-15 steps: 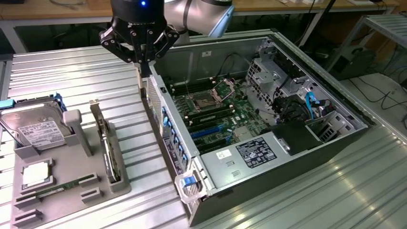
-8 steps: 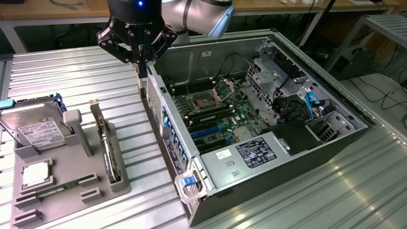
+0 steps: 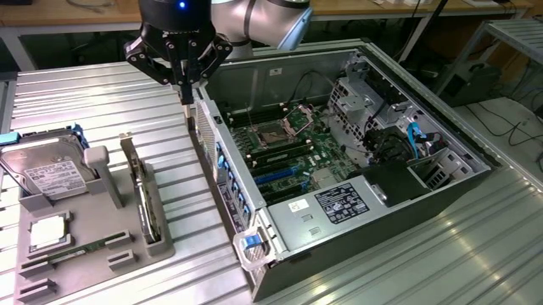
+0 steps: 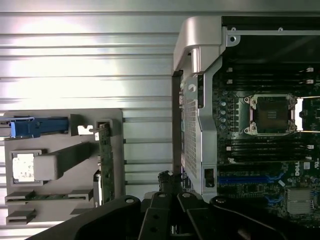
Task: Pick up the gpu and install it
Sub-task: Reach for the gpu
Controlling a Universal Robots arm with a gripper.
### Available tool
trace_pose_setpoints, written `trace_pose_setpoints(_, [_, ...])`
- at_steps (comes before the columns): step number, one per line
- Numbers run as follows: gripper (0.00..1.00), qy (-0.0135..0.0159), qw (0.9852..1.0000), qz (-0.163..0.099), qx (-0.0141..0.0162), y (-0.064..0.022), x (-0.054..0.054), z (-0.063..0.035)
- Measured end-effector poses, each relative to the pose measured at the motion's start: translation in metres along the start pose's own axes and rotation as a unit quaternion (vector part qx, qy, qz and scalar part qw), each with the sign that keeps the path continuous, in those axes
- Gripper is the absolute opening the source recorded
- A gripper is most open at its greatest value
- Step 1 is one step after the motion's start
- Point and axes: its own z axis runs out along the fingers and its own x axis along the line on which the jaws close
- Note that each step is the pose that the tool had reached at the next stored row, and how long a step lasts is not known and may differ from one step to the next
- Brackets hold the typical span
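Observation:
The gpu (image 3: 141, 190) is a thin green card with a silver end bracket. It stands on edge in a slot of the grey holder tray (image 3: 85, 222), on the exterior view's left. In the wrist view the gpu (image 4: 104, 160) shows edge-on in the same tray. My gripper (image 3: 185, 101) hangs above the table beside the rear wall of the open computer case (image 3: 254, 254), farther back than the gpu and apart from it. Its fingers are shut together with nothing between them. The gripper (image 4: 167, 177) is over the strip of table between tray and case.
The tray also holds a silver hard drive (image 3: 47, 171), a CPU (image 3: 49, 232) and a RAM stick (image 3: 72, 253). Inside the case lie the motherboard (image 3: 284, 146) with blue slots, a power supply (image 3: 339, 203) and cables. Ribbed metal table (image 3: 102, 101) surrounds everything.

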Motion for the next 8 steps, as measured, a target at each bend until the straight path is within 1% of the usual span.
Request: trace_pose_setpoints(8, [0.11, 0.0000, 1.0000, 0.000, 0.0000, -0.0001, 0.0045, 0.0000])
